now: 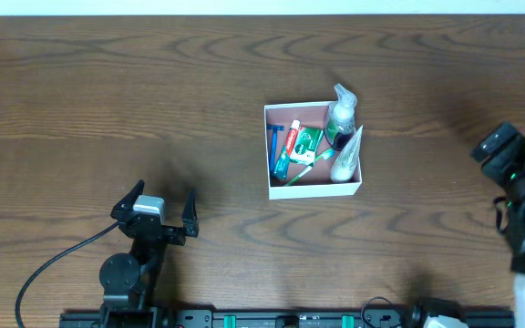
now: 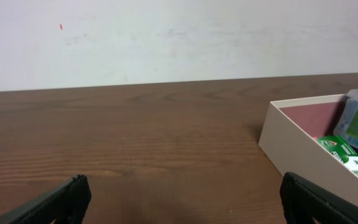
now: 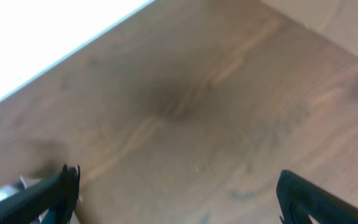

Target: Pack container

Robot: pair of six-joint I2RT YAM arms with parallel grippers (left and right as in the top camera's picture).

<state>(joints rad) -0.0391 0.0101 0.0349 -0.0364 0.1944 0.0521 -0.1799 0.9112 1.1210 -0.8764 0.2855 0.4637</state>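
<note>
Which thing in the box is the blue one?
The thin blue stick lying along the left wall of the container. It is blue all over; the things beside it are mostly green, white or red.

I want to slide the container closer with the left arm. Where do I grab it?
Pinch the near wall of the container from above, one finger inside, one outside. It is thin, upright and open-topped, and the floor just behind it looks bare; the razor hugs the left wall, the bottle and tube crowd the right.

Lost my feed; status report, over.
Left end effector open, empty. Right end effector open, empty. Container upright, toiletries inside. No obstruction seen.
</note>
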